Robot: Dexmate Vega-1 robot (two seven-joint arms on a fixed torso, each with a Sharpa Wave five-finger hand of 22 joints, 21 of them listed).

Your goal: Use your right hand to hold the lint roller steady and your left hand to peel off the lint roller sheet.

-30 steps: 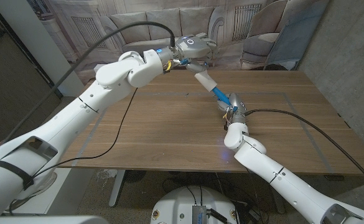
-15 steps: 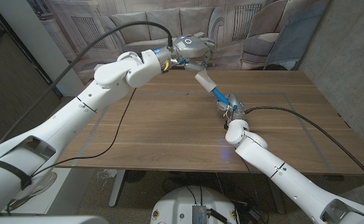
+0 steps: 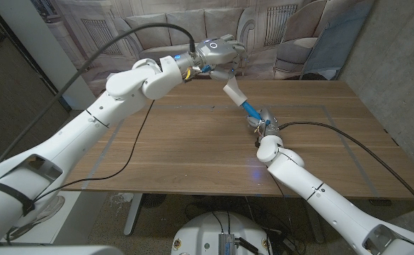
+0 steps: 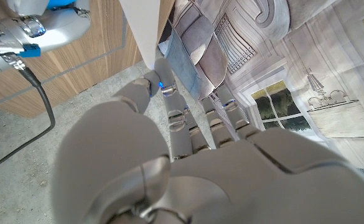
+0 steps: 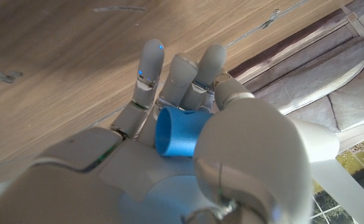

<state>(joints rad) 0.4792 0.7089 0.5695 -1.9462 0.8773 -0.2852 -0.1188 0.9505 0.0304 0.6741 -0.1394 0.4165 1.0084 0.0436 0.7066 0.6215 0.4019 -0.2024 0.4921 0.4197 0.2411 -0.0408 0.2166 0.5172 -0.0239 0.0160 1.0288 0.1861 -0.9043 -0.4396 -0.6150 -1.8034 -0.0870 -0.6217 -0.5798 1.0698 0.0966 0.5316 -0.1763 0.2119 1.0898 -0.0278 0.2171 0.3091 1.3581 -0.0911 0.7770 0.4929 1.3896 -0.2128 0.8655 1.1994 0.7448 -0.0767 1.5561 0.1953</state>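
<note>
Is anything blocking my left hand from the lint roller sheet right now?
Nothing visible does. The left hand is already at the top end of the lint roller, pinching the white sheet at its fingertips, while the right hand grips the blue handle below.

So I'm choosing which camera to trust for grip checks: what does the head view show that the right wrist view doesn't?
Head view alone: the left hand raised over the table's far edge, at the white roll end of the lint roller, and the roller slanting down to the right hand. Whether a sheet is lifted cannot be told.

Right wrist view alone: the right hand's fingers and thumb wrapped around the open blue handle end.

Both: the right hand gripping the blue handle above the wooden table.
</note>
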